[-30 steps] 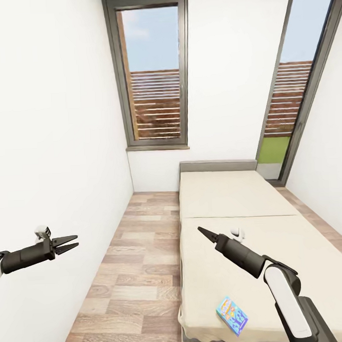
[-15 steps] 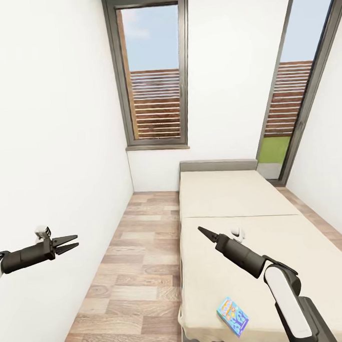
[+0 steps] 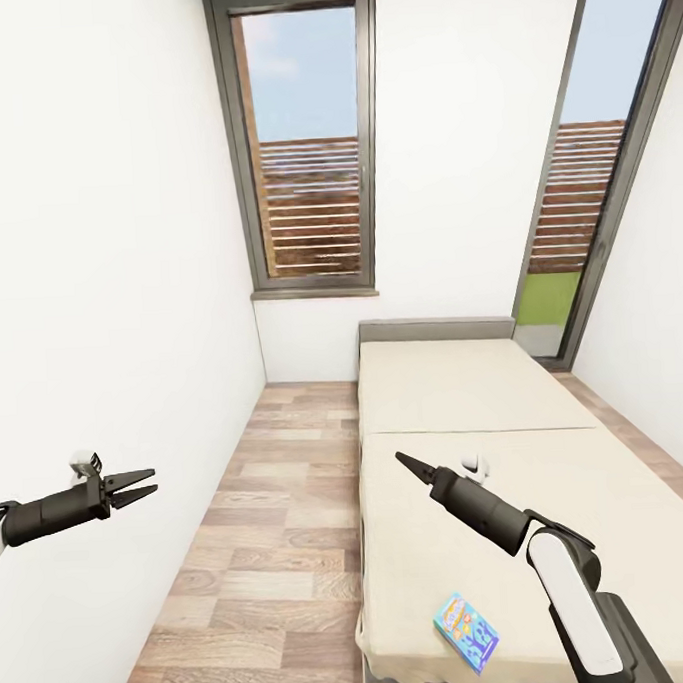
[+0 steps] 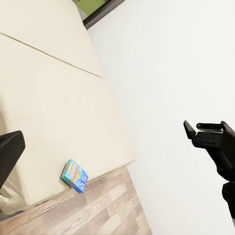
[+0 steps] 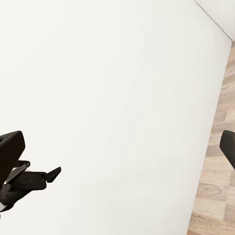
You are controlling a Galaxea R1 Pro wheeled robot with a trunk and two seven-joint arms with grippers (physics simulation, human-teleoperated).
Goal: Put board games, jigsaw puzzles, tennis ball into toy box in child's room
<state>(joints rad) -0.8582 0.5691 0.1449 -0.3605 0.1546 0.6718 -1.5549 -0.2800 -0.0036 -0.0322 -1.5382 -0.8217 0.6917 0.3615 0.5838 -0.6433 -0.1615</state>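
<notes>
The left gripper hangs in the air beside the white wall, above the wood floor, with its two dark fingers spread in a narrow V and nothing between them. The right gripper is held out over the near half of the bed; from the head view its fingers read as one closed point, while its own wrist camera shows the two fingertips at opposite edges of the frame, so they appear spread apart and empty. That wrist view looks across at the wall, with the left gripper small against it.

A board game, a flat blue box with a colourful cover, lies on the bed's near corner, close to the mattress edge. It sits well below and nearer the robot than the right gripper's tips, roughly under the right forearm, and well apart from the left gripper across the strip of floor. The left wrist view shows the same box flat at the mattress corner, just above the floor.

Beyond the bed stand a tall window and a glazed door.
</notes>
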